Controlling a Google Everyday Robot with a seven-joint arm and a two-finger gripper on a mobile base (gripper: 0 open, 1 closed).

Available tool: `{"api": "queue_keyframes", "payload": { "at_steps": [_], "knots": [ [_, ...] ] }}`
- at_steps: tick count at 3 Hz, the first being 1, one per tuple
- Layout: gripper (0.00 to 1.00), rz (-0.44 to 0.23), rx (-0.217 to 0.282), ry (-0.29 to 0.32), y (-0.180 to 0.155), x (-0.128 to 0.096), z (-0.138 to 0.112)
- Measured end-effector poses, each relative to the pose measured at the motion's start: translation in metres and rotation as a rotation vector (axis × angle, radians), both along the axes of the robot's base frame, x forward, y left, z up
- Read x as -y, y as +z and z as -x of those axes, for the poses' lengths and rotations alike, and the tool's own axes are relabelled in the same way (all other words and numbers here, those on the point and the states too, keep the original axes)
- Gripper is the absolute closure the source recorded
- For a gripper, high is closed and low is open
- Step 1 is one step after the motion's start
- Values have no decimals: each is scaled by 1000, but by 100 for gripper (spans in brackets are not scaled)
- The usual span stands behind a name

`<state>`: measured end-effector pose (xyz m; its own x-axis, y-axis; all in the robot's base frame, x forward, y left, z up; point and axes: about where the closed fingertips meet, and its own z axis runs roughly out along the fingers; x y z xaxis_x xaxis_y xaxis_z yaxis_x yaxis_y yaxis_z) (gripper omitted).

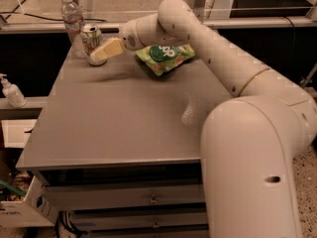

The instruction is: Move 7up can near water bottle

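Observation:
The 7up can [90, 35] stands upright at the far left corner of the grey table [119, 123], right beside the water bottle [73, 22], which is clear with a white cap. My gripper [103, 52] reaches in from the right and sits low against the can's right front side, covering part of its base. The arm [208, 48] stretches from the lower right across the table's back.
A flat green snack bag [166, 57] lies at the back of the table, under the arm. A small white pump bottle [11, 90] stands on a ledge off the table's left. Drawers sit below the table's front edge.

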<state>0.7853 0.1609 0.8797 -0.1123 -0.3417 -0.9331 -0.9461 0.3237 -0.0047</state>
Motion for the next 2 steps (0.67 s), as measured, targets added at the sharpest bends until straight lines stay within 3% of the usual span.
{"api": "queue_keyframes", "payload": {
  "at_steps": [1, 2],
  "knots": [
    [0, -45, 32, -33, 16, 55, 33],
    [0, -100, 38, -19, 21, 92, 91]
  ]
}}
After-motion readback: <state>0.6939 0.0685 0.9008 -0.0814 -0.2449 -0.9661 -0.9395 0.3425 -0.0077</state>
